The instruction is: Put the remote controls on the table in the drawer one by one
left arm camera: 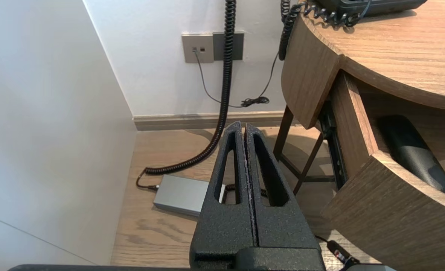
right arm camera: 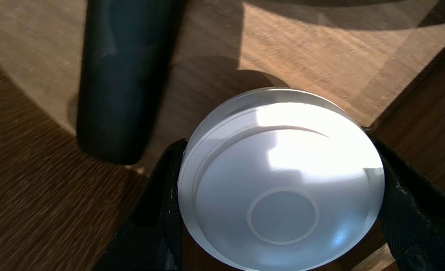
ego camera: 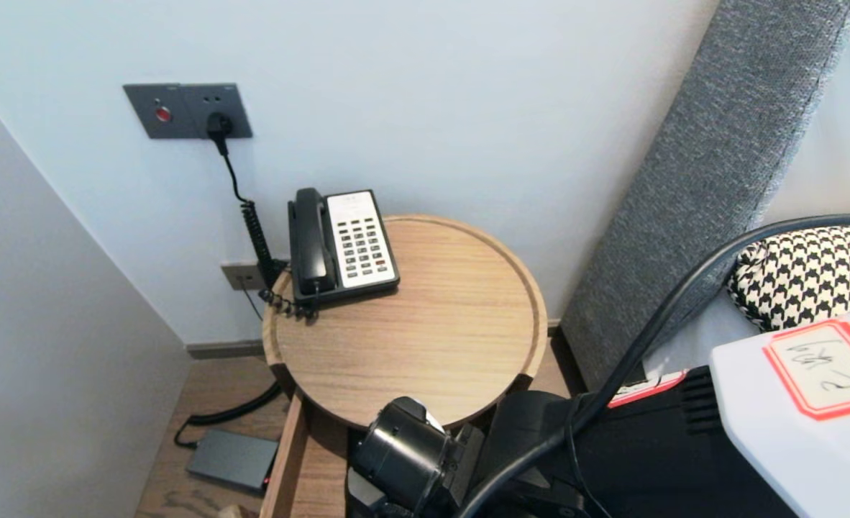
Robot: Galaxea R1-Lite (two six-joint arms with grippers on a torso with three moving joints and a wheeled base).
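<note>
Two grippers noted. Left gripper [left arm camera: 244, 126]: jaws pressed flat together, nothing between them. Beyond its tips, on the wood floor, lies a grey flat box [left arm camera: 183, 195] with a black coiled cord [left arm camera: 224, 94] plugged into it; no marking legible on the box. Open drawer [left arm camera: 388, 214] stands off to one side of these jaws, under the round table [ego camera: 468, 324]. Telephone [ego camera: 342, 241] on the tabletop; key lettering too small to read.

Right gripper [right arm camera: 273, 146]: down in the drawer, jaws spread wide and clamped on a white disc [right arm camera: 282, 180], one finger on each side of its rim. Disc: glossy plain white, slightly domed, stepped edge, raised ring near centre, no brand or print. Black cylinder [right arm camera: 121, 75] lies just beside the jaws, apart from the disc.

Far right, red-bordered sticker [ego camera: 824, 367] on the robot's white casing: handwritten, illegible.
</note>
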